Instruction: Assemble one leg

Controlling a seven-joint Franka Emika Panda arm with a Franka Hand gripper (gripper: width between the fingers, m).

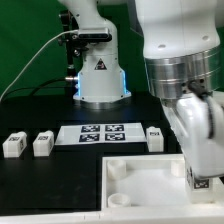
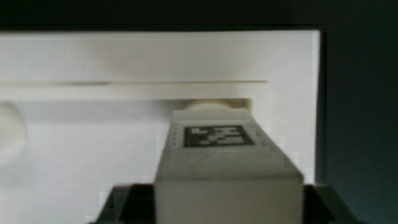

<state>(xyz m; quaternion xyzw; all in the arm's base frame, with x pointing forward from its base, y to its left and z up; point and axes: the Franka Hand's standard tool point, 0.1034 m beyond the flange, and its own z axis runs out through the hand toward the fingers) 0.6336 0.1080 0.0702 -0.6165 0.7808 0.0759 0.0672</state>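
Note:
In the wrist view my gripper (image 2: 222, 203) is shut on a white leg (image 2: 221, 160) with a black-and-white tag on its face. The dark fingers (image 2: 128, 206) press on both of its sides. The leg's far end is close to a round corner socket (image 2: 210, 103) of the large flat white panel (image 2: 107, 120). In the exterior view my gripper (image 1: 201, 176) hangs over the panel (image 1: 145, 182) near its corner on the exterior view's right, and the held leg (image 1: 203, 184) is partly hidden by the hand.
Two loose legs (image 1: 14, 145) (image 1: 42, 144) lie at the exterior view's left and a third (image 1: 154, 138) by the marker board (image 1: 100, 133). The robot's base (image 1: 98, 75) stands behind. The table is black.

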